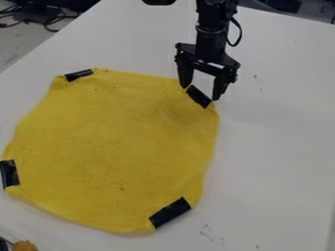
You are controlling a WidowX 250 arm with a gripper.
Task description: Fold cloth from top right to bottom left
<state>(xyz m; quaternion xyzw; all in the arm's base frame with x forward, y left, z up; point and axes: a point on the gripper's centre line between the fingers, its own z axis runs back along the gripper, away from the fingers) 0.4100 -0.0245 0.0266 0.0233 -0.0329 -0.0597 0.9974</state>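
Observation:
The black gripper (202, 93) hangs over the top right corner of the yellow cloth (118, 147), its two fingers apart, one on each side of the black tape strip (199, 96) at that corner. Whether the fingertips touch the cloth I cannot tell. The cloth lies spread out on the white table, with further black strips at its top left (78, 75), left (10, 173) and bottom (170, 212) corners.
The white table (275, 147) extends right of the cloth and behind it. Cables (46, 19) lie beyond the table's edge at the upper left. A small orange-brown fuzzy object (25, 246) is at the bottom left.

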